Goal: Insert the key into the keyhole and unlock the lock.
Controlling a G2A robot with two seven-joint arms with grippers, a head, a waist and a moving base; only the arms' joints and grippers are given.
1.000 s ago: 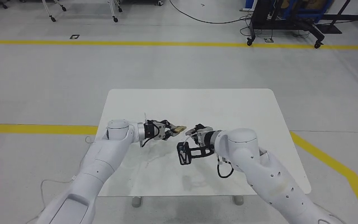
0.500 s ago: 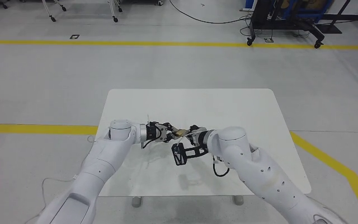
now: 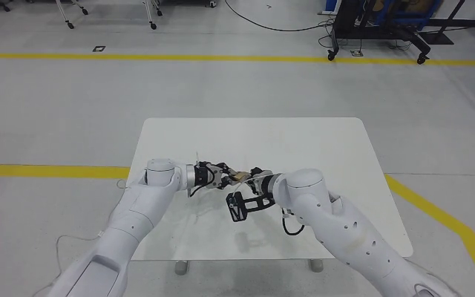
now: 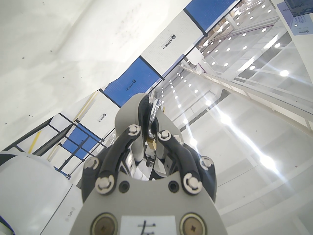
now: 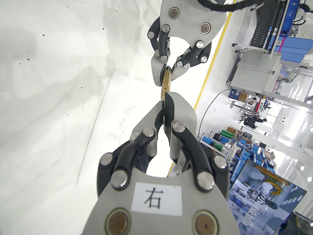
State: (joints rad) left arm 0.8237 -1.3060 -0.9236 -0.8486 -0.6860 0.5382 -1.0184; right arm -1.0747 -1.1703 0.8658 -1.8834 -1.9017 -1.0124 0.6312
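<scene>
Right wrist view: left gripper [image 5: 166, 76] pinches the brass lock [image 5: 166, 88] in mid-air above the table [image 3: 334, 141]. Right gripper [image 5: 165, 100], pressed together, touches its keyhole end. The key is hidden, so I judge it is probably entering; the turn is not yet done.

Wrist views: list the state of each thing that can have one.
Small brass padlock: clamped in mid-air; locked or unlocked cannot be told.
Left gripper: shut on the padlock, at its silver shackle.
Right gripper: shut, tips meeting the padlock's free end.
</scene>
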